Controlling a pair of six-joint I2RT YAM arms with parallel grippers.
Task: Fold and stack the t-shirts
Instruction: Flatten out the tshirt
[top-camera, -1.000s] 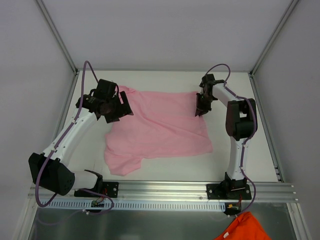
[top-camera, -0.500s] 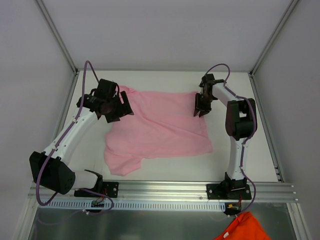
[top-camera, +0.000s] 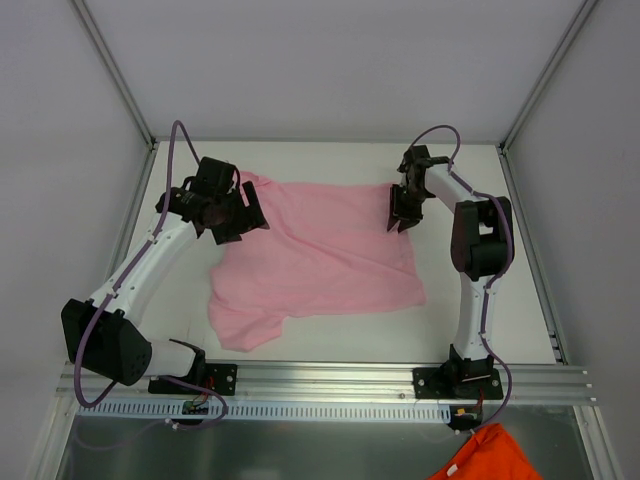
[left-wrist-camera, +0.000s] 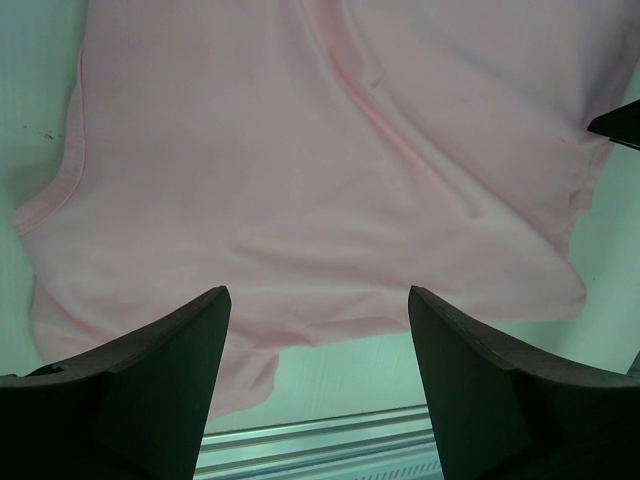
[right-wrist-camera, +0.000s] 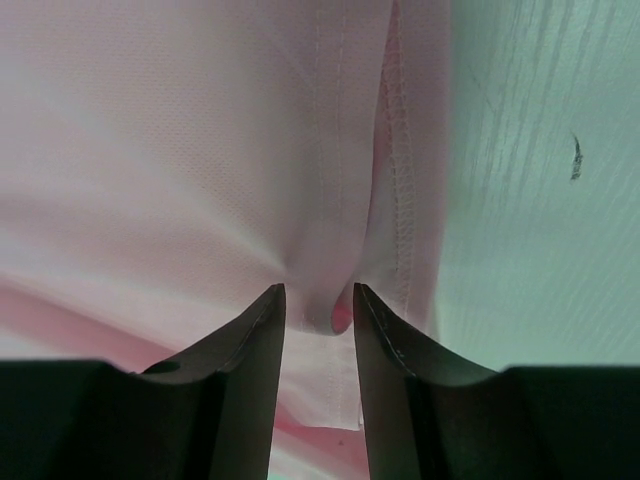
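A light pink t-shirt (top-camera: 320, 255) lies spread and rumpled on the white table, one sleeve toward the near left. My left gripper (top-camera: 243, 220) hovers over its far left part, open. In the left wrist view the shirt (left-wrist-camera: 320, 150) fills the field past the wide-apart fingers (left-wrist-camera: 318, 300), which hold nothing. My right gripper (top-camera: 400, 218) is at the shirt's far right corner. In the right wrist view its jaws (right-wrist-camera: 318, 296) stand slightly apart, open around a small puckered fold of the hemmed edge (right-wrist-camera: 400, 150), with a gap showing on the right side of the fold.
An orange cloth (top-camera: 485, 455) lies below the near rail (top-camera: 330, 380) at the bottom right. Bare table (top-camera: 490, 290) lies right of the shirt. Frame posts (top-camera: 120, 90) rise at the far corners. A dark tip of the right gripper (left-wrist-camera: 618, 125) shows in the left wrist view.
The right gripper's jaws have come apart at the shirt's far right corner and it has shifted slightly. The left arm and the shirt have hardly moved.
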